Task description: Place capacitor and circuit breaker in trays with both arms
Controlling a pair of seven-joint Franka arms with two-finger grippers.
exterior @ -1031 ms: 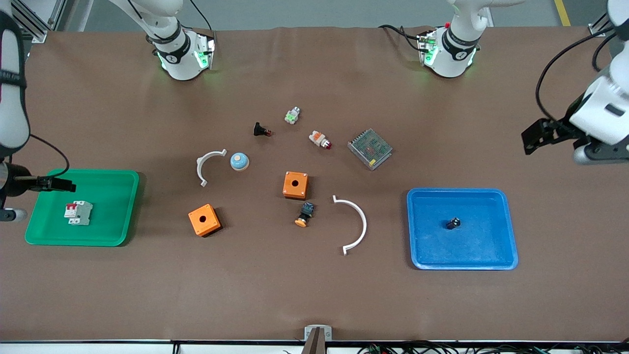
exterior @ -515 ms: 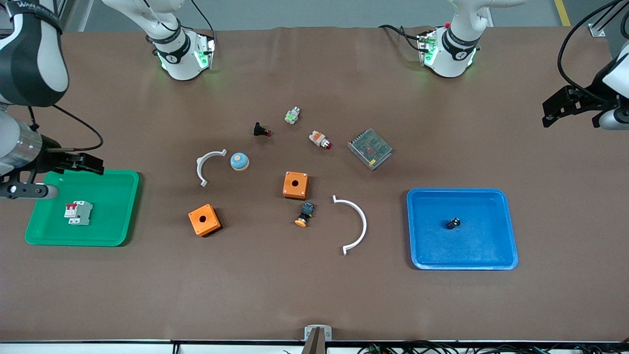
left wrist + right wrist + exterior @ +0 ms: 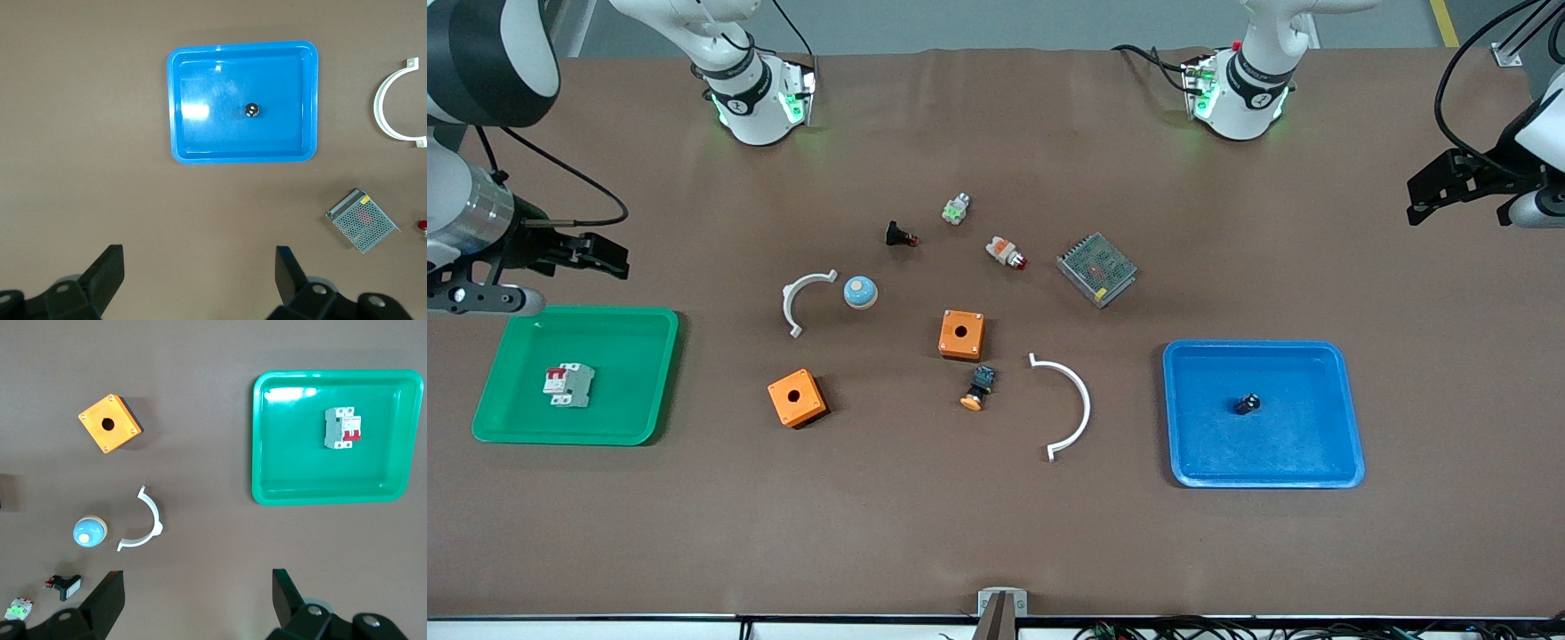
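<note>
Green tray [image 3: 640, 329] at the right arm's end of the table holds the circuit breaker [image 3: 568, 385], lying flat inside it, red levers visible. Blue tray [image 3: 1347, 418] at the left arm's end holds the capacitor [image 3: 1247, 404], roughly mid-tray, standing free of the walls.

Both parts sit in trays, so the placing step reads as done (judgement from the layout alone). The step in hand looks like the retreat.

Right gripper [image 3: 609, 258] hangs over bare table just off the green tray's edge on the bases' side, fingers spread apart, nothing between them. In its wrist view the gap [image 3: 199, 600] is empty.

Left gripper [image 3: 1427, 191] is high over bare table on the bases' side of the blue tray, well apart from it, jaws wide and empty [image 3: 200, 277].

Remaining items, such as the orange boxes [image 3: 961, 334], white arcs [image 3: 1072, 404] and mesh-topped module [image 3: 1096, 268], lie between the trays and are not part of the task.

Next move, if any: park both arms clear, without dipping toward either tray.
</note>
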